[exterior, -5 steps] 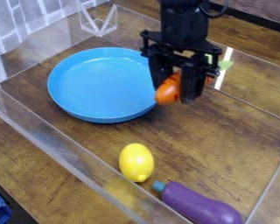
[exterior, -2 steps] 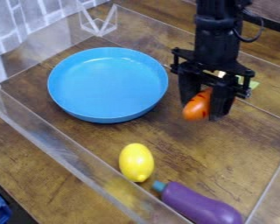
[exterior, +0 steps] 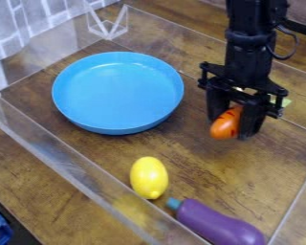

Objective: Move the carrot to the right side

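Observation:
The carrot (exterior: 225,123) is a small orange toy with a green top poking out to the right near the fingers. It hangs above the wooden table, clamped between the black fingers of my gripper (exterior: 240,119), which is shut on it. The gripper points straight down at the right side of the table, to the right of the blue plate (exterior: 118,92). Part of the carrot is hidden behind the fingers.
A yellow lemon (exterior: 148,177) lies near the front. A purple eggplant (exterior: 220,226) with a green stem lies at the front right. Clear acrylic walls (exterior: 66,167) ring the wooden table.
The gripper has carried the carrot from the right rim of the blue plate rightward and slightly toward the front. Lemon, eggplant and plate have stayed put.

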